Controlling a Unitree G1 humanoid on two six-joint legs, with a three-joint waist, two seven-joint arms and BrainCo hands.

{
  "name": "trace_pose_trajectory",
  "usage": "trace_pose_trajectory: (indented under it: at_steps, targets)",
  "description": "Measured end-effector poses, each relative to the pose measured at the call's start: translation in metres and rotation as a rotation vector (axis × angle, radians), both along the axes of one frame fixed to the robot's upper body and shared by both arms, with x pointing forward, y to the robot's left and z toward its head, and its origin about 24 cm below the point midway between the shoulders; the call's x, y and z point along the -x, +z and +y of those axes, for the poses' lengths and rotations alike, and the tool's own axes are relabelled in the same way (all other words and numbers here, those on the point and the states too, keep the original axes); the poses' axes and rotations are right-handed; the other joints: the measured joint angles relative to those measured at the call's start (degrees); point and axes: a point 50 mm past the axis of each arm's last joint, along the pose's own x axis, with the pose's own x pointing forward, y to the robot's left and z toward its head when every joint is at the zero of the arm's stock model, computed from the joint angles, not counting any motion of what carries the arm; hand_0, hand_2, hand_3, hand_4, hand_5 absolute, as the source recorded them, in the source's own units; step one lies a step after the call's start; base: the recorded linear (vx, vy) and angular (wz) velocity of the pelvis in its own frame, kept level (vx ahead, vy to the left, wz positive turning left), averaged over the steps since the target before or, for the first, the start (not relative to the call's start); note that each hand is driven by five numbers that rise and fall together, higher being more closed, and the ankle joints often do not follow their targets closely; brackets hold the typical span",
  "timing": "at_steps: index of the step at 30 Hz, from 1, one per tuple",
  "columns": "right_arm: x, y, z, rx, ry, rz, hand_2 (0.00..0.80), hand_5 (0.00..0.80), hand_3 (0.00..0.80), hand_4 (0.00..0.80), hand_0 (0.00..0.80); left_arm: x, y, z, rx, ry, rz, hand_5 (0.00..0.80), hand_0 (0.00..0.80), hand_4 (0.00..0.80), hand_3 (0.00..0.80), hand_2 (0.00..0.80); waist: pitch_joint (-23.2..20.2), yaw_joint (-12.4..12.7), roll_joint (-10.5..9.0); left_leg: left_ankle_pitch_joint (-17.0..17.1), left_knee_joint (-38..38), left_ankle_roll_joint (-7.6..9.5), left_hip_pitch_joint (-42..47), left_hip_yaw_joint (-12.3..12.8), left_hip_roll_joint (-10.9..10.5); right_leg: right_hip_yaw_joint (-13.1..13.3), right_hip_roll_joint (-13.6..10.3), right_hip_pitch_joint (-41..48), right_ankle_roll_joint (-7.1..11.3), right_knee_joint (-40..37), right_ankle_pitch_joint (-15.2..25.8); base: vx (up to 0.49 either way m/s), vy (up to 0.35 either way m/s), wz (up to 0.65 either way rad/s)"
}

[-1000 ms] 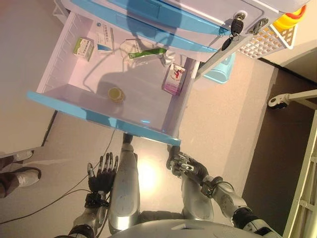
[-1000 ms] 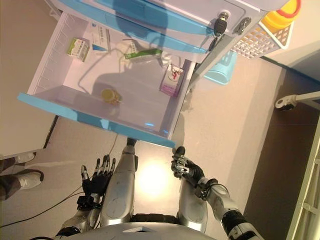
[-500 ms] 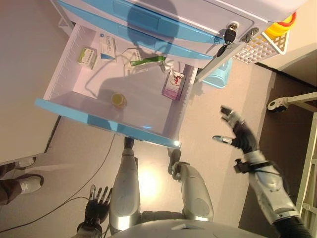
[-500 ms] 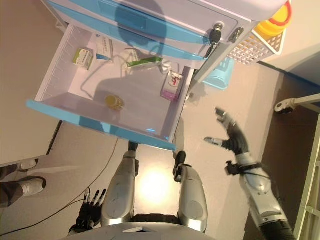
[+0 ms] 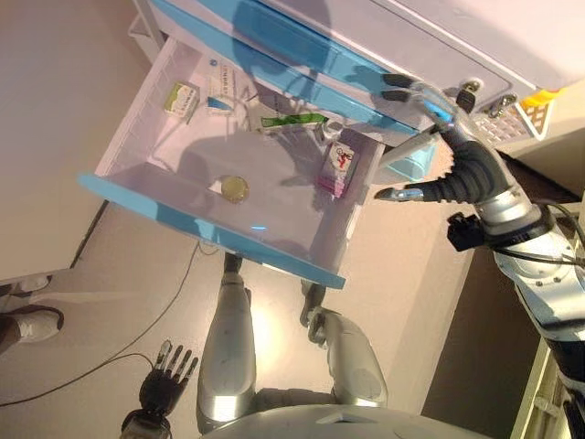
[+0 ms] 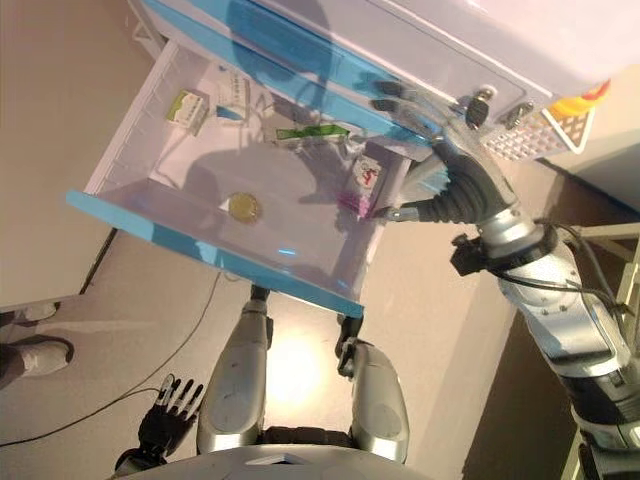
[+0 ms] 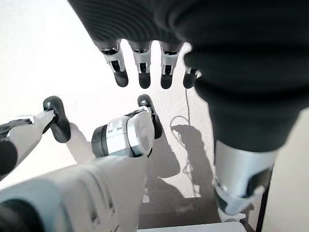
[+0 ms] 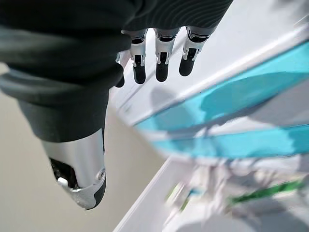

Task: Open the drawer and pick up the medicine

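Note:
The drawer (image 5: 210,234) with a blue front stands pulled open, white inside. In it lie a pink and purple medicine box (image 5: 339,168) at the right, a yellow-capped round bottle (image 5: 234,188) in the middle, a green pack (image 5: 291,120), a green and white box (image 5: 183,96) and a blue and white box (image 5: 218,79) at the back. My right hand (image 5: 441,137) is open with fingers spread, raised over the drawer's right rear corner, just right of the pink box, holding nothing. My left hand (image 5: 164,388) hangs open low at the left, over the floor.
Closed blue-fronted drawers (image 5: 302,55) sit above the open one. A key (image 5: 471,89) hangs in the cabinet's lock. A white basket (image 5: 536,115) hangs at the cabinet's right side, a light blue bin (image 5: 417,166) below it. A person's shoe (image 5: 27,322) and a floor cable (image 5: 91,370) show at the left.
My right hand has risen from low in front of the drawer to over its right rear corner. My left hand has moved a little. The camera has shifted.

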Motion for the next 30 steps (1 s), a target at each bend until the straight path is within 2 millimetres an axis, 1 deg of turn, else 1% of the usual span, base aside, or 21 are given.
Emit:
trace_pose_trajectory:
  at_steps: [3,5,8,10,12,15,16,19,22,23,25,30]
  targets:
    - [-0.006,-0.005,0.013,0.039,0.045,0.087,0.000,0.000,0.000,0.000,0.000,-0.004,0.003,0.006,-0.049,-0.028,-0.006,0.000,0.000,0.000,0.000,0.000,0.0,0.6,0.00,-0.1,0.7,0.14,-1.4,-0.5,0.0,-1.2,0.2,0.3,0.04,-1.1,0.4,0.017,-0.015,0.19]
    - [-0.010,-0.012,0.022,0.076,0.070,0.153,0.000,0.000,0.000,0.000,0.000,-0.007,0.005,0.008,-0.085,-0.063,-0.007,0.000,0.000,0.000,0.000,0.000,0.0,2.0,-0.01,-0.3,0.8,0.14,-1.3,-0.6,-0.1,-1.3,0.3,0.8,0.07,-1.6,0.4,0.019,-0.019,0.10]
    - [-0.018,-0.022,0.039,0.093,0.109,0.230,0.000,0.000,0.000,0.000,0.000,-0.010,0.007,0.011,-0.128,-0.111,0.005,0.000,0.000,0.000,0.000,0.000,0.0,2.8,-0.02,-0.3,0.8,0.11,-1.3,-1.0,-0.1,-2.3,0.5,1.6,0.06,-2.3,0.5,0.015,-0.015,0.12]
    - [-0.027,-0.034,0.051,0.115,0.123,0.304,0.000,0.000,0.000,0.000,0.000,-0.013,0.008,0.012,-0.142,-0.128,0.005,0.000,0.000,0.000,0.000,0.000,0.0,3.6,-0.07,-0.3,0.8,0.04,-1.4,-1.3,-0.1,-2.6,0.6,1.8,0.05,-2.5,0.4,0.005,-0.010,0.10]
    - [-0.035,-0.045,0.059,0.133,0.111,0.360,0.000,0.000,0.000,0.000,0.000,-0.014,0.009,0.012,-0.146,-0.132,0.003,0.000,0.000,0.000,0.000,0.000,-0.1,4.8,-0.11,-0.3,0.8,0.03,-1.7,-1.4,-0.2,-2.7,0.6,1.8,0.05,-3.0,0.4,0.002,-0.003,0.04]
    - [-0.047,-0.064,0.071,0.169,0.082,0.436,0.000,0.000,0.000,0.000,0.000,-0.017,0.009,0.011,-0.152,-0.150,0.005,0.000,0.000,0.000,0.000,0.000,-0.1,5.7,-0.11,-0.3,0.8,0.08,-2.6,-2.2,-0.5,-3.1,0.8,1.7,0.06,-3.4,0.4,0.003,0.002,0.13]
    - [-0.051,-0.069,0.073,0.178,0.069,0.454,0.000,0.000,0.000,0.000,0.000,-0.018,0.010,0.011,-0.155,-0.156,0.004,0.000,0.000,0.000,0.000,0.000,-0.1,6.3,-0.11,-0.3,0.8,0.07,-2.6,-2.3,-0.5,-3.5,0.7,1.8,0.06,-3.4,0.4,0.007,0.004,0.13]
    - [-0.063,-0.083,0.080,0.204,0.018,0.493,0.000,0.000,0.000,0.000,0.000,-0.021,0.011,0.013,-0.175,-0.194,0.011,0.000,0.000,0.000,0.000,0.000,-0.1,6.9,-0.11,-0.2,0.7,-0.09,-2.9,-3.6,-1.0,-4.5,0.8,2.3,0.07,-4.2,0.4,0.005,0.003,0.18]
    - [-0.071,-0.093,0.084,0.236,-0.024,0.505,0.000,0.000,0.000,0.000,0.000,-0.023,0.012,0.013,-0.184,-0.214,0.014,0.000,0.000,0.000,0.000,0.000,-0.1,7.7,-0.11,-0.2,0.6,-0.09,-3.1,-3.8,-1.3,-4.7,0.6,2.3,0.09,-4.4,0.4,-0.002,0.001,0.06]
    - [-0.074,-0.096,0.085,0.237,-0.040,0.509,0.000,0.000,0.000,0.000,0.000,-0.024,0.012,0.014,-0.189,-0.225,0.018,0.000,0.000,0.000,0.000,0.000,-0.1,8.0,-0.11,-0.2,0.6,-0.09,-3.1,-4.0,-1.3,-5.1,0.6,2.5,0.09,-4.5,0.4,0.000,0.003,0.10]
    - [-0.079,-0.099,0.088,0.236,-0.062,0.509,0.000,0.000,0.000,0.000,0.000,-0.027,0.013,0.014,-0.195,-0.227,0.016,0.000,0.000,0.000,0.000,0.000,-0.1,8.3,-0.10,-0.2,0.5,-0.10,-3.1,-4.3,-1.4,-5.5,0.7,2.7,0.10,-4.8,0.4,0.005,0.003,0.08]
    - [-0.088,-0.116,0.088,0.258,-0.136,0.525,0.000,0.000,0.000,0.000,0.000,-0.036,0.015,0.012,-0.197,-0.240,0.002,0.000,0.000,0.000,0.000,0.000,-0.1,9.4,-0.09,0.0,-0.1,-0.14,-3.2,-4.5,-1.7,-5.7,0.5,2.8,0.10,-5.3,0.4,-0.004,0.014,0.04]
